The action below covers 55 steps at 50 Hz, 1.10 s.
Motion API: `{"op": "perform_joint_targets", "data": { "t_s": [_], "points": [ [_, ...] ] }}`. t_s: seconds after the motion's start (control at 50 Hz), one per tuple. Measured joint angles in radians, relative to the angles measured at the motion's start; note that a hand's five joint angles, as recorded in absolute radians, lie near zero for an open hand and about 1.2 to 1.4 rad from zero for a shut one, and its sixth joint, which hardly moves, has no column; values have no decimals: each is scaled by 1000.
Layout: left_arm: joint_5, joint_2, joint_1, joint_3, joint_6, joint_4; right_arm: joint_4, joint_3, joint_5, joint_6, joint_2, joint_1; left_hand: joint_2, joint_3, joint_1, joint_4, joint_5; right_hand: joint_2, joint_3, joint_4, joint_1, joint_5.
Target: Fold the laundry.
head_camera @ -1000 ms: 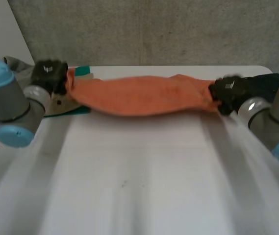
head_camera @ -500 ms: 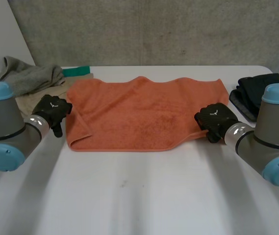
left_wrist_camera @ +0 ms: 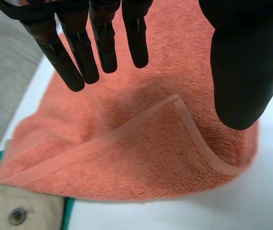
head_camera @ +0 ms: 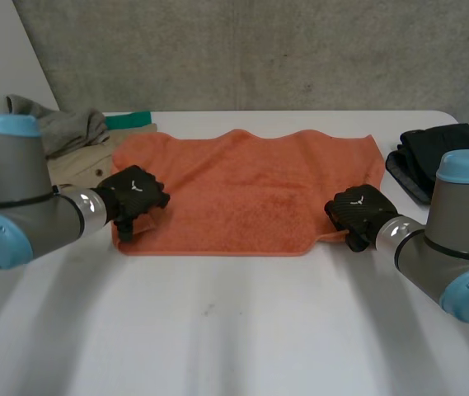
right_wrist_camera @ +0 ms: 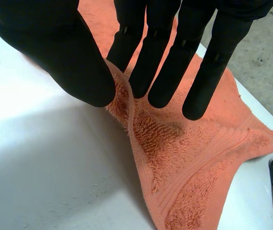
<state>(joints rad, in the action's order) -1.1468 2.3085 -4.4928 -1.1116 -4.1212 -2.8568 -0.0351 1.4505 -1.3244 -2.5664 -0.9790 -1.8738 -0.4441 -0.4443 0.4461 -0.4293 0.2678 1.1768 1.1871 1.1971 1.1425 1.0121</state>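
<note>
On the white table [head_camera: 234, 330] an orange towel [head_camera: 242, 190] lies spread flat. Over its folded near left corner, the left hand [head_camera: 135, 194] has straight fingers [left_wrist_camera: 102, 43] and grasps nothing. At the near right corner, the right hand [head_camera: 356, 210] pinches a raised ridge of towel between its thumb and fingers [right_wrist_camera: 150, 57]. Farther back, grey clothes [head_camera: 65, 128] lie left and black clothes [head_camera: 436, 153] right.

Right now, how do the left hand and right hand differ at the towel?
The left hand is open, fingers straight over the towel, holding nothing; the right hand pinches the towel's edge between thumb and fingers. Under the left hand the corner lies flat, folded over; at the right hand the edge is drawn up into a ridge. Shared: each is at a near corner of the towel.
</note>
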Motion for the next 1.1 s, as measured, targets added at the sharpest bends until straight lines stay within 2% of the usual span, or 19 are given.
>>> {"op": "perform_joint_targets", "data": {
  "t_s": [0.06,0.16,0.5,0.52,0.56,0.58,0.62,0.64,0.66,0.7,0.76,0.9,0.96,1.1],
  "points": [
    [-6,55,5,113,-33,120,0,6,1,0,-1,1,2,2,-3,2,-4,0,0,0,0,0],
    [-18,114,12,226,-47,208,0,14,2,0,-1,2,4,2,-3,4,-17,0,0,0,0,0],
    [-121,220,12,344,-115,238,-3,19,8,3,-2,15,37,31,-27,27,-43,0,0,0,0,0],
    [-125,222,11,347,-116,242,-3,19,8,3,-2,15,14,10,0,0,-13,0,0,0,0,0],
    [-136,225,9,355,-116,252,-3,19,9,5,-2,15,-242,-242,216,-260,242,0,0,0,0,0],
    [-139,224,9,356,-116,254,-3,19,9,6,-2,15,-242,-242,216,-260,242,0,0,0,0,0],
    [-150,220,6,356,-112,261,-3,19,9,7,-2,15,-570,-573,553,-591,571,0,0,0,0,0],
    [-157,215,4,354,-108,262,-3,19,9,8,-3,15,-570,-573,553,-591,571,0,0,0,0,0],
    [-162,211,3,352,-105,262,-2,19,9,8,-3,15,-659,-661,678,-679,661,0,0,0,0,0],
    [-174,197,-3,342,-96,260,-2,19,9,9,-5,15,-701,-700,700,-721,702,0,0,0,0,0],
    [-184,169,-16,319,-84,250,-1,20,9,9,-10,15,-700,-699,699,-720,701,0,0,0,0,0],
    [-129,88,-70,213,-63,182,0,21,11,9,-21,13,-174,-175,151,-190,180,0,0,0,0,0],
    [-111,81,-83,187,-70,161,0,21,11,9,-21,11,-132,-136,123,-142,125,0,0,0,0,0],
    [-98,94,-106,163,-116,147,0,23,10,9,-21,6,-166,-162,160,-181,169,0,0,0,0,0]
  ]
}}
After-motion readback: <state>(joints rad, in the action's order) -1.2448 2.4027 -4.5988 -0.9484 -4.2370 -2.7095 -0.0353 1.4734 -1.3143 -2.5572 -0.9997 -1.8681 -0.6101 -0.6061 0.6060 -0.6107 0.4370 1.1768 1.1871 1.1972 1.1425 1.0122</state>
